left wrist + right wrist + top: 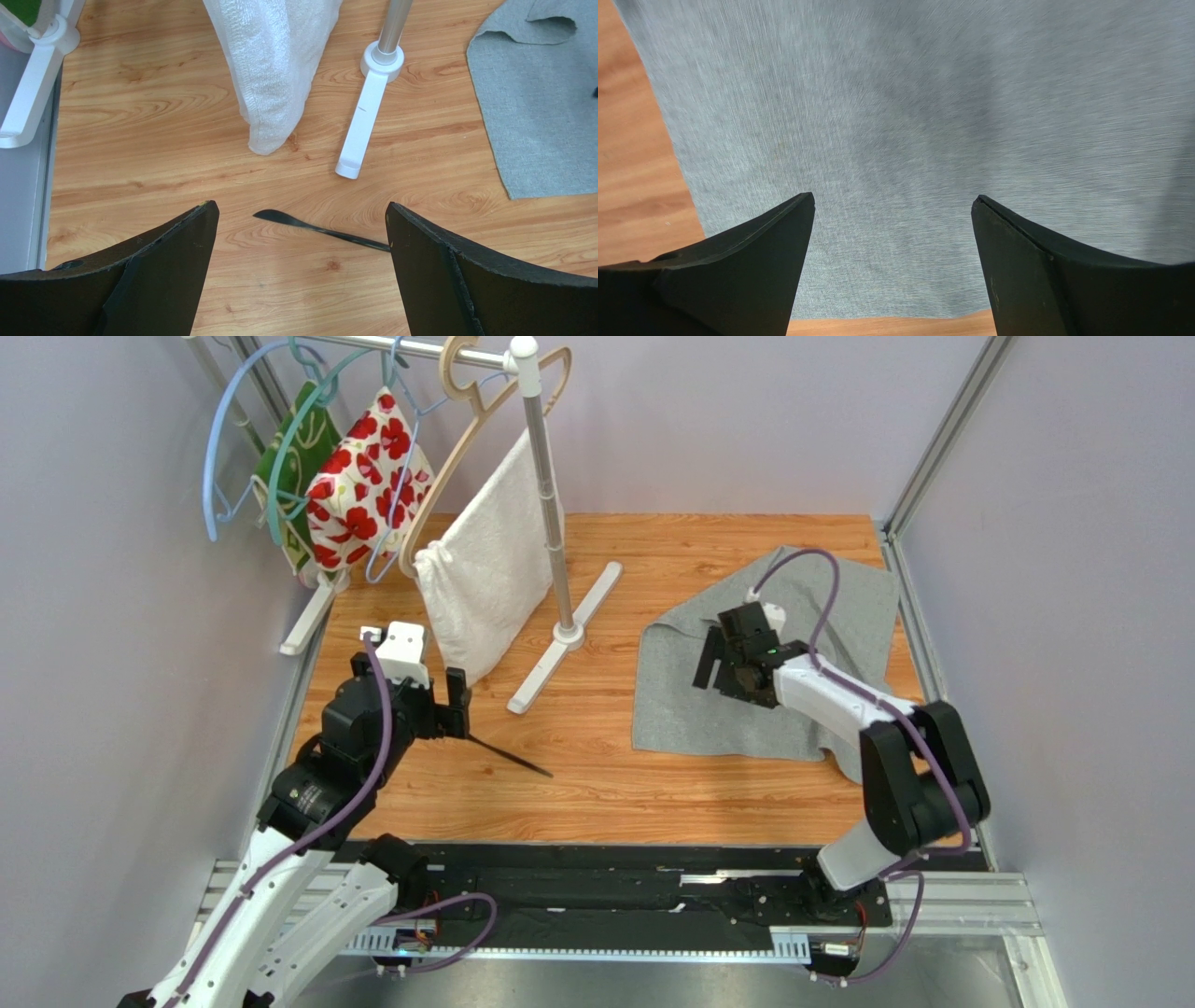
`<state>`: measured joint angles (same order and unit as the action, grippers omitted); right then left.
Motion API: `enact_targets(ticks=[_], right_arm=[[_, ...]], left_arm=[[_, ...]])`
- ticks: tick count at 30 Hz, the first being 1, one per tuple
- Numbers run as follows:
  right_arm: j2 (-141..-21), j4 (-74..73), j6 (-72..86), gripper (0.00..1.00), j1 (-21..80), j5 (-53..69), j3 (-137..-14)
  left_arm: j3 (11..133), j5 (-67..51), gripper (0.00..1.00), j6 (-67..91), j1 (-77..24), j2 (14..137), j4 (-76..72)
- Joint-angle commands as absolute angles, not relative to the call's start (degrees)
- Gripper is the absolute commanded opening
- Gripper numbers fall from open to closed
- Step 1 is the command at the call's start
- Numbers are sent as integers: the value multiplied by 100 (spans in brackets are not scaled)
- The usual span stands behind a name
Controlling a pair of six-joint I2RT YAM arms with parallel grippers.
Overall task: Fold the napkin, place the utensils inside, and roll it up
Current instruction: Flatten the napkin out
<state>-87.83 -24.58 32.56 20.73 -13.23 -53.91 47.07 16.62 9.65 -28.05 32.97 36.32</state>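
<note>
A wooden bench [589,798] is seen from above. A grey napkin [687,707] is spread at the right of the frame. A thin black knife [509,756] lies at lower left of centre, well apart from the napkin.

Part of the napkin is hidden beneath the right arm and its end effector [730,661]. The far corner is rumpled, with a fold turned over.

In the right wrist view the cloth fills nearly the whole frame and is cut off at the top and right edges. A fine woven grain is seen, slightly blurred, with bare wood at the left and along the bottom. The two black, wedge-shaped fingers are held wide apart there, with nothing between them. Whether the cloth is touched cannot be told.

In the left wrist view the knife is shown as a slim, flat, glossy strip with a tapered end toward the left. Its other end is hidden behind the finger at lower right. The left end effector [300,204] is spread wide over the knife, gripping nothing.

A white towel [491,567] of nubby texture is hung from a rack [546,504] at upper centre. Whether its lower tip touches the bench cannot be told. A red-flowered fabric [368,476] is hung at upper left.
</note>
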Motion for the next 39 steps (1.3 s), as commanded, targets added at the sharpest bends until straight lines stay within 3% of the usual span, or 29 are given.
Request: enact_targets(ticks=[1, 19, 28, 34, 39], right_arm=[[-9219, -1890, 3445, 87, 2495, -888, -5484], [-10485, -2891, 5167, 87, 4551, -791, -5677], [-9686, -3550, 5107, 86, 4659, -1484, -6633], [-9764, -3806, 4194, 77, 4018, -2504, -7426], [-10572, -3823, 3491, 63, 3718, -3347, -8524]], left_arm=[[4641, 1608, 98, 853, -2821, 3208, 3454], [4605, 1626, 98, 826, -2821, 3129, 3410], [4597, 1652, 98, 809, -2821, 3146, 3384], [4597, 1723, 98, 800, -2821, 3129, 3384], [4588, 1731, 98, 800, -2821, 3103, 3384]])
